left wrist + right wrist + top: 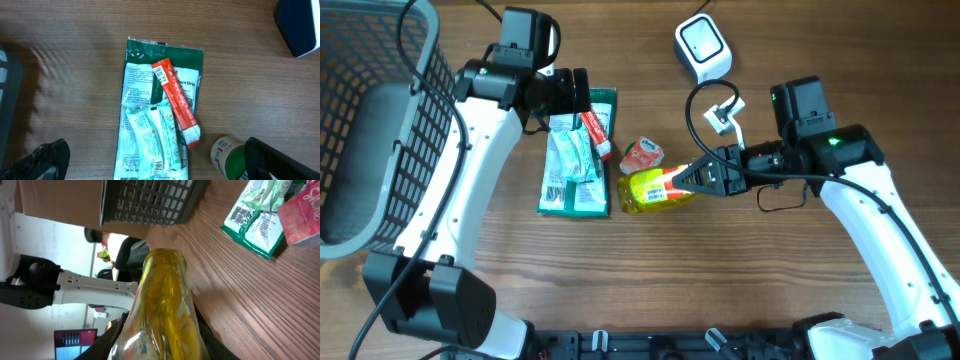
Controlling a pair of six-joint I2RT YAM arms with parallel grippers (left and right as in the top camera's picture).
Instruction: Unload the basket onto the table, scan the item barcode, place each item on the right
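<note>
1. Nearest to us, the right tool [688,181] is clamped on one end of the yellow bottle [650,189]. The bottle lies roughly level, its free end pointing towards the left arm. It hangs well above the worktop [720,280].
2. We judge that an end grip leaves the bottle's sides uncovered, so that a barcode can be turned towards a reader.
3. Just beyond the bottle lies a pink packet [642,153]. Beside that is a pile of green packets [575,175] with a red stick pack [597,128] slanted across the top.
4. The left tool [578,92] hovers over the far end of that pile, jaws spread wide with nothing between them, seemingly parked out of the way.
5. Farthest off, the white scanner [703,48] sits well apart from the bottle, so we judge the scan not yet done.
6. A black basket [380,120] stands at the left edge.
</note>
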